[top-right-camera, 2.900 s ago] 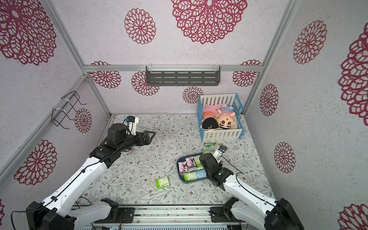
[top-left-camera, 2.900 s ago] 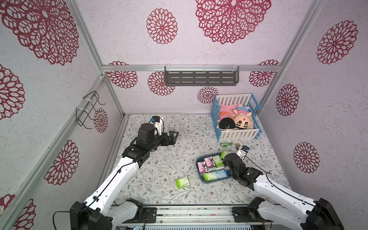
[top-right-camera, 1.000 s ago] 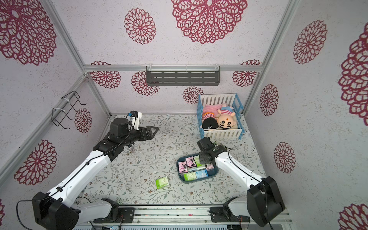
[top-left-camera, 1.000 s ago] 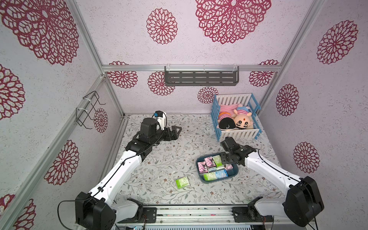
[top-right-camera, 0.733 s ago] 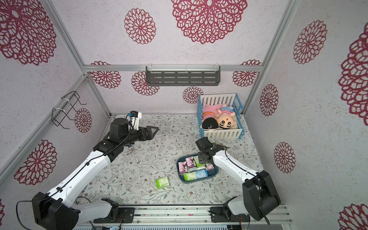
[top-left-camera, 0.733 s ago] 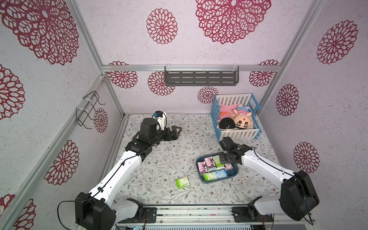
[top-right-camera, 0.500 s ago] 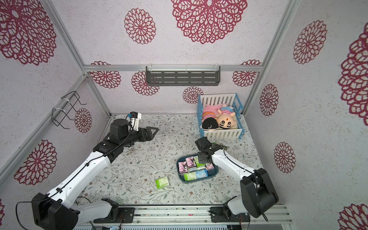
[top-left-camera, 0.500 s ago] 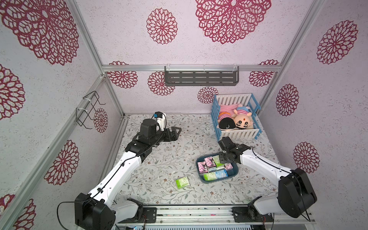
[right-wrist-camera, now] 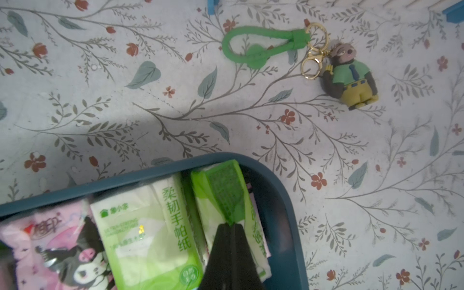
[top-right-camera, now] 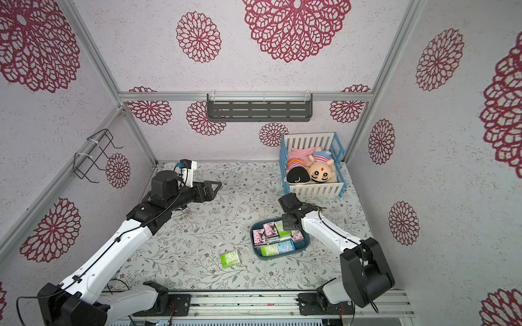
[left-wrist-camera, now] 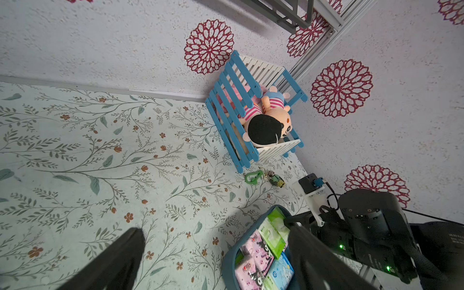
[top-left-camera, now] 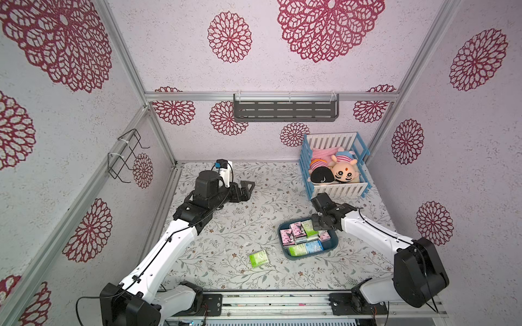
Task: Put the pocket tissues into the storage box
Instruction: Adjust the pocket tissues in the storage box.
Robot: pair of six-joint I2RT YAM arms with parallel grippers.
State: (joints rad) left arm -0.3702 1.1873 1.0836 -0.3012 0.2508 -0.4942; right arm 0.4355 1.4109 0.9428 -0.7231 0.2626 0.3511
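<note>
Floral tabletop (top-left-camera: 240,220), storage box (top-left-camera: 310,255), pocket tissues (top-left-camera: 296,230)

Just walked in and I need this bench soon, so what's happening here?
The right gripper is shut on the flap of a tilted green pack inside the storage box, which holds several other pocket tissues. A loose green pack lies on the table outside it. The left gripper hangs open and empty, far off.

Tissue packs (top-left-camera: 297,229) showed lime green and white, pink with a black cartoon figure, and light blue. The box (right-wrist-camera: 283,200) was dark teal, the crib (top-left-camera: 339,190) blue and white — the tablecloth (top-left-camera: 240,220) pale, sprigged with grey-green leaves and small red flowers, the walls (top-left-camera: 282,70) patterned with crimson rosettes.
</note>
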